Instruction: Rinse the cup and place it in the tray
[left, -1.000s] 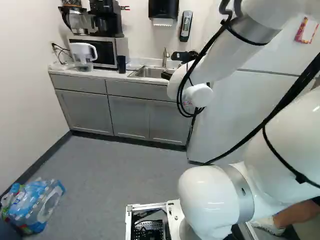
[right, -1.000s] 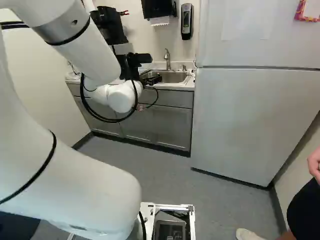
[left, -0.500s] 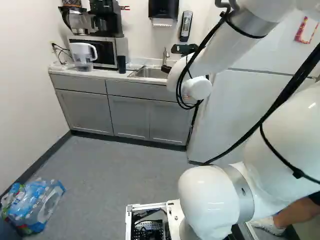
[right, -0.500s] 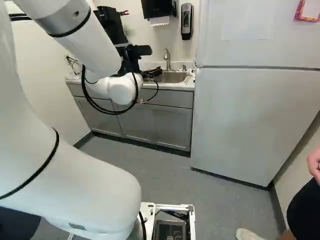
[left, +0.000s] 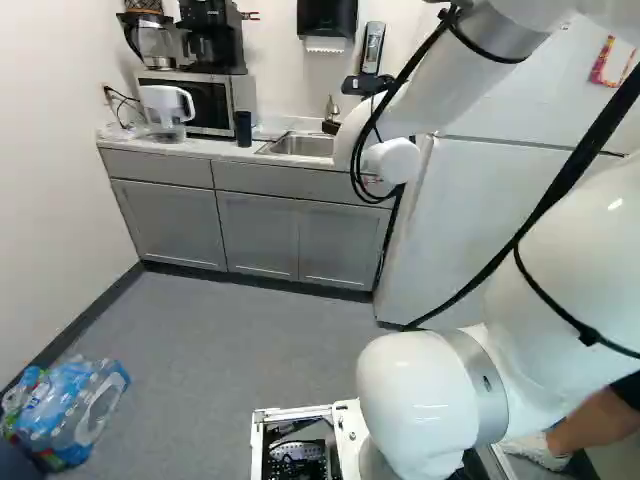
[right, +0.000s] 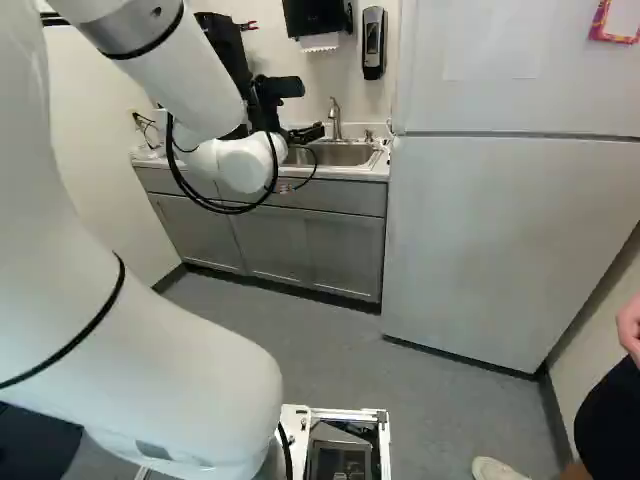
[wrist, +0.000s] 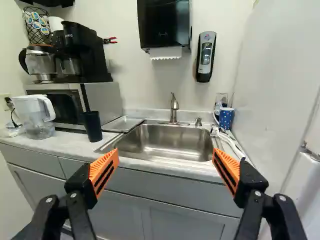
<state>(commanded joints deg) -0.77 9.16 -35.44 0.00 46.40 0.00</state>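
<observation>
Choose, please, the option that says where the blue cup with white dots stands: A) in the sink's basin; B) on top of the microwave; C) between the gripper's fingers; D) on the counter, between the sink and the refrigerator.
D: the wrist view shows the cup on the counter in the corner between the sink and the refrigerator.
</observation>
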